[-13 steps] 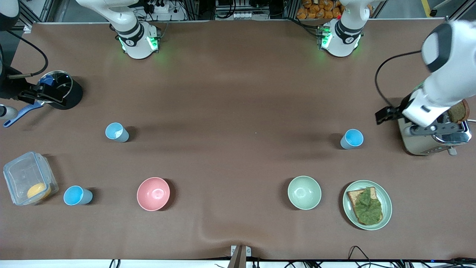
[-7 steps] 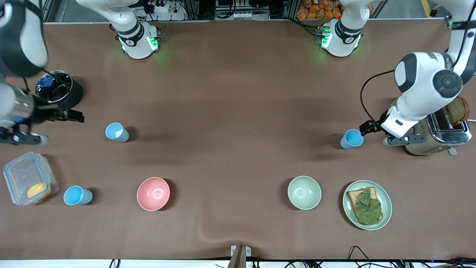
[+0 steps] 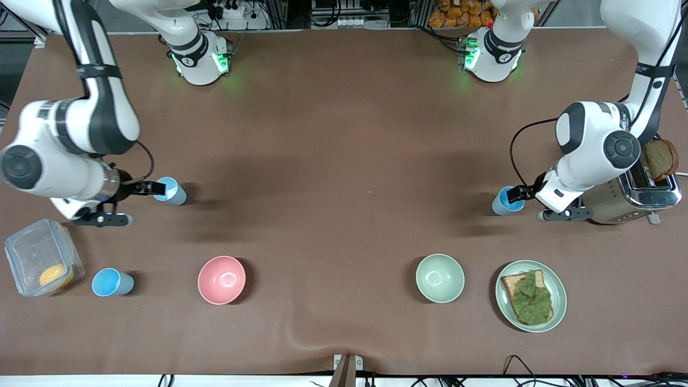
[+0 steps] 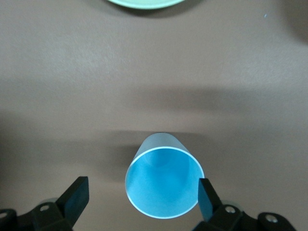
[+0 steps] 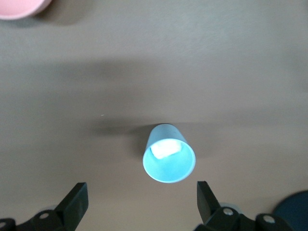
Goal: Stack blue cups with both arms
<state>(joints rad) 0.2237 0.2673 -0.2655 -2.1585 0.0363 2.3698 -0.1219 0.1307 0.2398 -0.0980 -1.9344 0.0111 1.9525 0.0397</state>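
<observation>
Three blue cups stand upright on the brown table. One cup point(image 3: 508, 200) stands beside the toaster. My left gripper point(image 3: 524, 192) is open at its rim. In the left wrist view this cup point(image 4: 164, 182) sits partly between the open fingers point(image 4: 207, 197), close to one of them. A second cup point(image 3: 171, 191) stands toward the right arm's end. My right gripper point(image 3: 150, 188) is open just beside it. In the right wrist view this cup point(image 5: 169, 154) holds a small white thing and lies just ahead of the fingertips point(image 5: 77, 199). A third cup point(image 3: 112, 282) stands alone nearer the front camera.
A pink bowl point(image 3: 221, 279) and a pale green bowl point(image 3: 439, 278) stand nearer the front camera. A green plate point(image 3: 502, 301) holds toast with lettuce. A steel toaster point(image 3: 629, 196) stands by the left arm. A clear box point(image 3: 32, 252) holds something orange.
Both arms have swung in from the table's ends. The left gripper came down to the cup by the toaster, and the right gripper came to the cup at its end.
</observation>
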